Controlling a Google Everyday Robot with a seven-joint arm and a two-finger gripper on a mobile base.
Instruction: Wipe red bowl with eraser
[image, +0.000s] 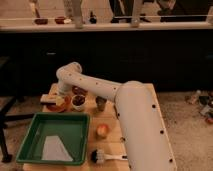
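Note:
The red bowl (59, 106) is a shallow orange-red dish at the far left of the wooden table. The eraser (49, 98), pale tan on top and dark underneath, lies across the bowl's left rim. My gripper (61, 94) hangs down at a tilt from the white arm, right over the bowl and at the eraser's right end. The arm's wrist hides how the gripper meets the eraser.
A small white cup (78, 102) stands right of the bowl, with a maroon bowl (80, 91) behind it and a grey cup (101, 103) further right. A green tray (30, 145) holding a grey sheet (54, 148) fills the front left. A peach-like fruit (102, 130) and a black-bristled brush (100, 157) lie near the front.

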